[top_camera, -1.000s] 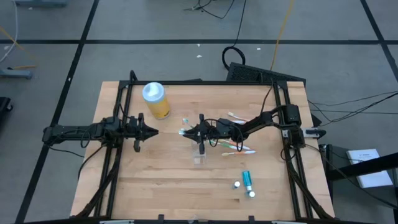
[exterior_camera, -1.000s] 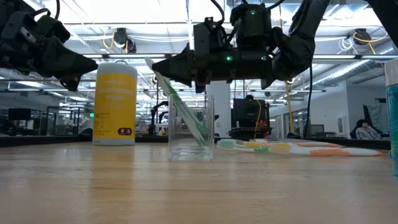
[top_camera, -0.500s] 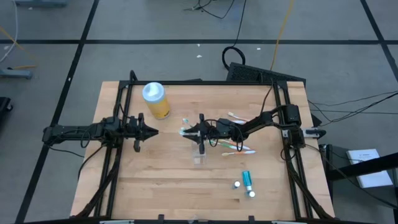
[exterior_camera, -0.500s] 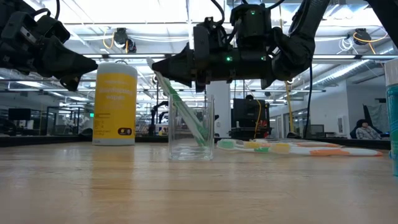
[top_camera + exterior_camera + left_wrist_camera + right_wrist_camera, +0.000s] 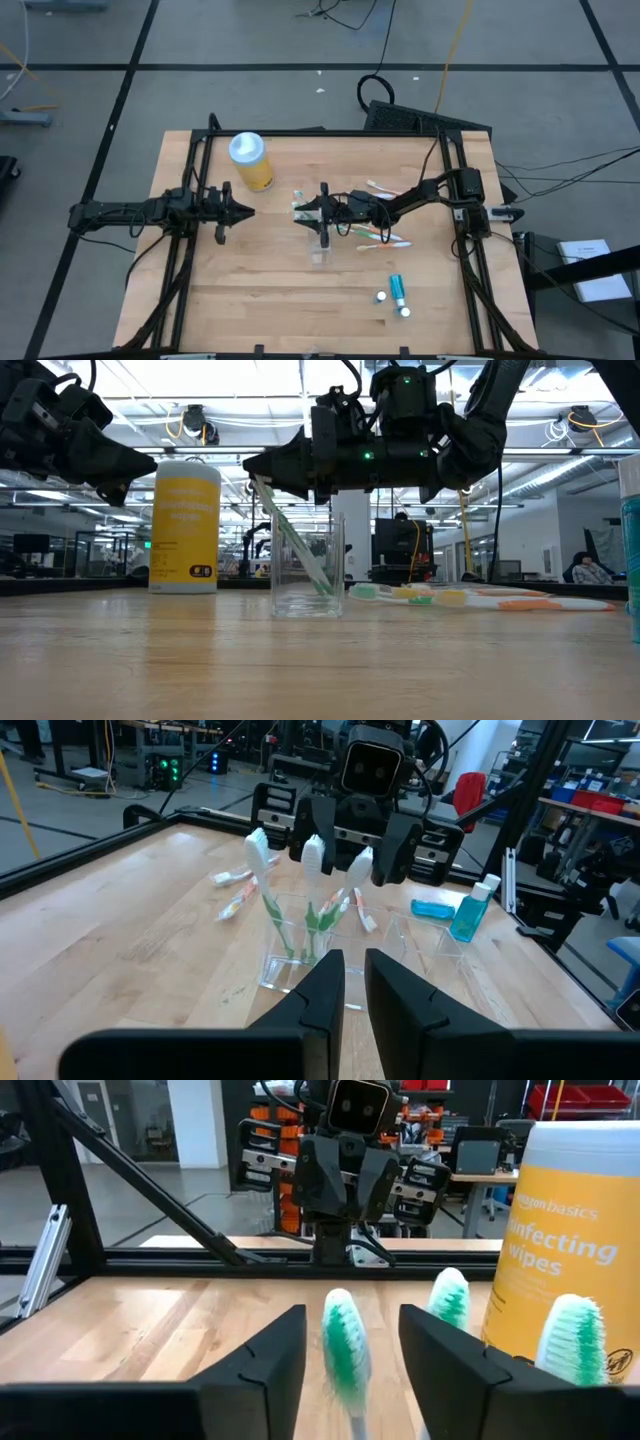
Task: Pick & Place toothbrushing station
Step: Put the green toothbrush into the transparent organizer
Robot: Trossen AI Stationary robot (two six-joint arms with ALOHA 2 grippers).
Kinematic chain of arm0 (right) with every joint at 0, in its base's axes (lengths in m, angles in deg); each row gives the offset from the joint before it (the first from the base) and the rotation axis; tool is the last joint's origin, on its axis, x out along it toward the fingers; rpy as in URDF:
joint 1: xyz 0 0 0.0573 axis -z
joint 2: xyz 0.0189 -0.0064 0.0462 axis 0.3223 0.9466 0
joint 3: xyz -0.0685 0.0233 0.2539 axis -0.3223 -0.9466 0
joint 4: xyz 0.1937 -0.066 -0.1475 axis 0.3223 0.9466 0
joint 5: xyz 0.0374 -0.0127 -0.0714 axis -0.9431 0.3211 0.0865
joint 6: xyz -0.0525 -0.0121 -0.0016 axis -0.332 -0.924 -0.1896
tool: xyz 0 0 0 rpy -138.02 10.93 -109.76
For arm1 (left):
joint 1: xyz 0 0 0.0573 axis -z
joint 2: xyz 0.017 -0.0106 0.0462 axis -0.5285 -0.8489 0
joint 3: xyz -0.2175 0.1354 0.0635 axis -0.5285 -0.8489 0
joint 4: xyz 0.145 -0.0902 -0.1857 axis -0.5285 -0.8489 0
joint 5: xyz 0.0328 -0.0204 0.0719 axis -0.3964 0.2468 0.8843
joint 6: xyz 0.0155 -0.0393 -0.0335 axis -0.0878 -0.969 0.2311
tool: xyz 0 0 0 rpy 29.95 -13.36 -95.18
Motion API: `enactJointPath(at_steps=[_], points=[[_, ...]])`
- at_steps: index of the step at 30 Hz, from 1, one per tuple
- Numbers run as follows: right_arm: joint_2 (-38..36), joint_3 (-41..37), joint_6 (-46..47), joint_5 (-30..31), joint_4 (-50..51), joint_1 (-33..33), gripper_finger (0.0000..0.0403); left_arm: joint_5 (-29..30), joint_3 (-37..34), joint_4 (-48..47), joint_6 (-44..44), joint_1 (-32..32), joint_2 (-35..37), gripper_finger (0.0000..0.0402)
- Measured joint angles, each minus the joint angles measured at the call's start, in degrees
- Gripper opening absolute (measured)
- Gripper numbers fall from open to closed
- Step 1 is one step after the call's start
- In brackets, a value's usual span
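Right gripper (image 5: 345,1370) jaws apart around a brush (image 5: 345,1342) head, wooden table (image 5: 250,290) beneath, workshop behind, cup (image 5: 307,565) below holding three brushes, left gripper (image 5: 350,985) jaws nearly together.

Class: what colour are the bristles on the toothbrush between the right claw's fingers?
Green and white bristles, clearest in the right wrist view.

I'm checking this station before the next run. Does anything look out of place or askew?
Little stands out. Three toothbrushes lean in the clear cup, the right gripper open around an outer one. More toothbrushes lie loose on the table. One teal tube lies on its side.
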Motion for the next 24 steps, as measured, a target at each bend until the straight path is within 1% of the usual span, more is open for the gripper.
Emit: enactJointPath(at_steps=[5,9,15,24], points=[[-2.4,0.0,-2.2,0.0,2.5,0.0,0.0162,0.0,0.0,0.0,0.0,0.0,0.0,0.0049],[-6.5,0.0,-2.9,0.0,8.5,0.0,0.0163,0.0,0.0,0.0,0.0,0.0,0.0,0.0049],[-13.9,0.0,-7.0,-0.1,24.2,0.0,0.0162,0.0,0.0,0.0,0.0,0.0,0.0,0.0049],[-22.6,0.0,-7.6,-0.2,50.2,0.0,0.0159,0.0,0.0,0.0,0.0,0.0,0.0,0.0049]])
